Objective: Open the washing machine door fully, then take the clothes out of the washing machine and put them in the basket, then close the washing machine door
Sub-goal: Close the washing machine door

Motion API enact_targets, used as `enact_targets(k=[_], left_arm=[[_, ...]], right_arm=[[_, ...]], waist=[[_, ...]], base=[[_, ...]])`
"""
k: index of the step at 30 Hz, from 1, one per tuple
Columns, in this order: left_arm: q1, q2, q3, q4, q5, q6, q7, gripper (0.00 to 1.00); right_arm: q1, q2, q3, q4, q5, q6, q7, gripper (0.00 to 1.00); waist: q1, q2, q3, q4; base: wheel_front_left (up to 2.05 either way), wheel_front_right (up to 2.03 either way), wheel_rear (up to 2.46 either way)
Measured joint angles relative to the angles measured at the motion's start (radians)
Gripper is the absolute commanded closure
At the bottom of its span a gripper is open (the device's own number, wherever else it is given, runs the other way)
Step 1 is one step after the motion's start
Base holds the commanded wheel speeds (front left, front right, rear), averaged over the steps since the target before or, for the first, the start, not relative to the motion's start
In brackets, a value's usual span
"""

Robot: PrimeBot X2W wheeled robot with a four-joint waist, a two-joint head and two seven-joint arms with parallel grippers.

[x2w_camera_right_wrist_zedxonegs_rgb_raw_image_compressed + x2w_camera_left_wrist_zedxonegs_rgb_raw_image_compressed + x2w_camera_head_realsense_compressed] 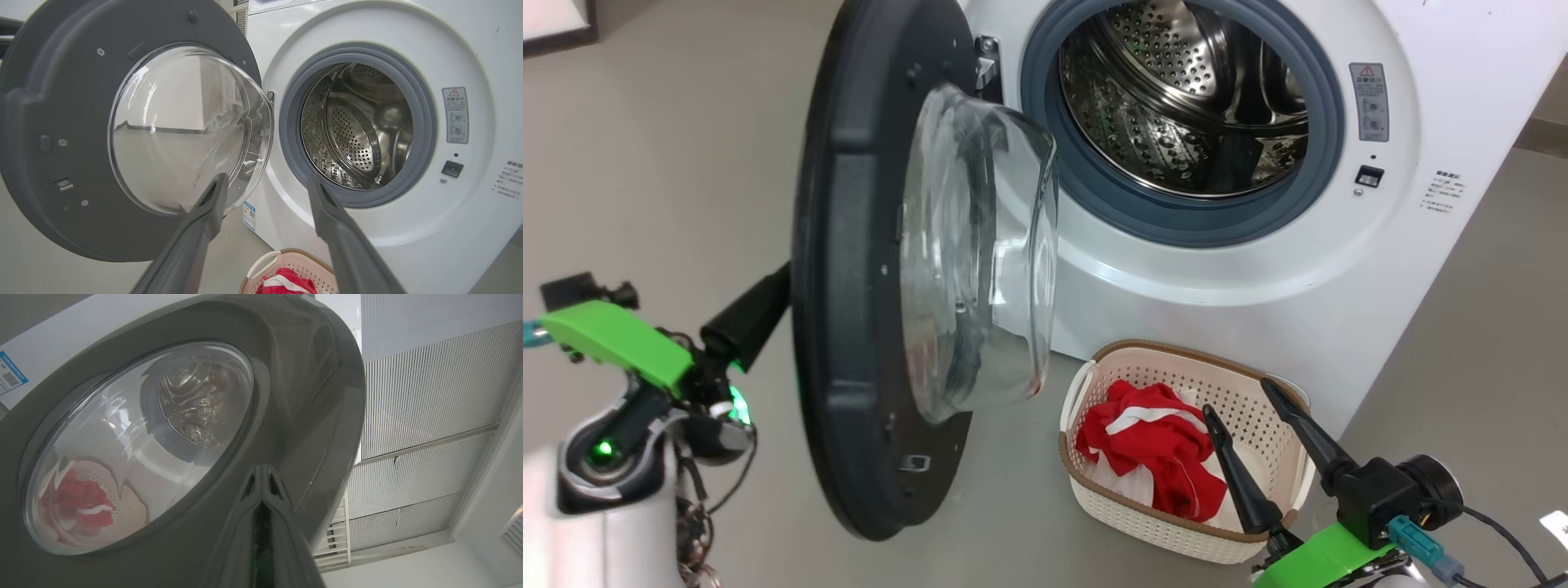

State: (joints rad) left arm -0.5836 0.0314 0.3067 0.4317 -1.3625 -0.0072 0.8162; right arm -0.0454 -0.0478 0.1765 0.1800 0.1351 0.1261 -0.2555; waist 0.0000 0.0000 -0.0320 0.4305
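Left tool [261, 471], pinched shut, tips hiding behind washing machine door [849, 269]; right tool [1237, 398] gaping wide, overlapping basket [1176, 527] lower right.

The floor [662, 180] is plain pale grey, smooth and matte, running unbroken across the room. A big white washing machine [1437, 269] stands squarely on it, its front corner coming down to the grey with a thin shadow along the base. Low before the machine sits a small cream basket [1143, 523] with a brown rim, flat on the floor and upright. Its back edge is very close to the machine's front; whether the two touch, I cannot tell.
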Motion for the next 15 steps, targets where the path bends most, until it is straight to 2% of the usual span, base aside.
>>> enact_targets(k=[9, 15], left_arm=[[0.069, 0.002, -0.162, -0.090, -0.110, 0.029, -0.096, 1.00], [0.094, 0.002, -0.221, -0.113, -0.144, 0.034, -0.147, 1.00]], right_arm=[[0.000, 0.000, 0.000, 0.001, 0.026, 0.000, 0.000, 0.00], [0.000, 0.000, 0.000, 0.002, 0.026, 0.000, 0.000, 0.00]], waist=[[0.0000, 0.0000, 0.005, -0.033], [0.0000, 0.0000, 0.008, -0.059]], base=[[0.00, 0.00, 0.00], [0.00, 0.00, 0.00]])
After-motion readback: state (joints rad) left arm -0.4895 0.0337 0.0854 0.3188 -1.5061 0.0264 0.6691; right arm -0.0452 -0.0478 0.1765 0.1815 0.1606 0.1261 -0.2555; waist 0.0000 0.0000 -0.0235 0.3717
